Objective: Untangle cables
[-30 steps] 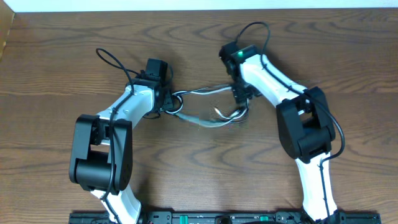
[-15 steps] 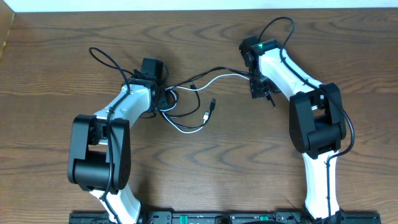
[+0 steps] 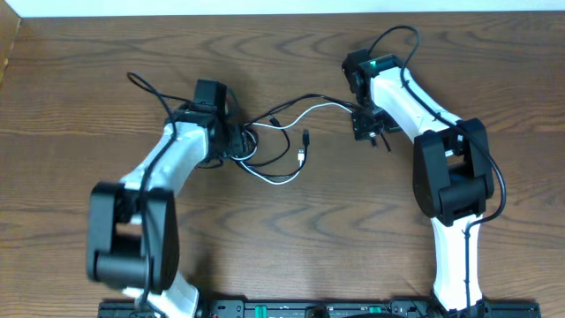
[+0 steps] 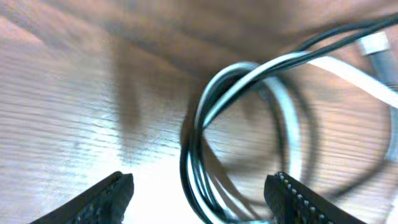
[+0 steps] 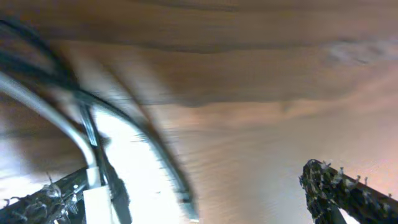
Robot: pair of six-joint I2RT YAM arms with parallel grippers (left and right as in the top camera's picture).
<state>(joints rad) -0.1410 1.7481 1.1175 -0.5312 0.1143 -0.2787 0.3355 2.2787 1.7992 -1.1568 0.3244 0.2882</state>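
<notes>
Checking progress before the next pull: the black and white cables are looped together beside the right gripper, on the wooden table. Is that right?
Not quite. The looped cables lie beside the left gripper, not the right one, on the wooden table. The overhead view shows it.

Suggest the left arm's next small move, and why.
Probably lift the left gripper away from the loop. Its jaws stand open astride the coil where the black cable and white cable run together, while the right gripper hangs open at their far end. Clearing the coil should let the right side draw strands out.
</notes>
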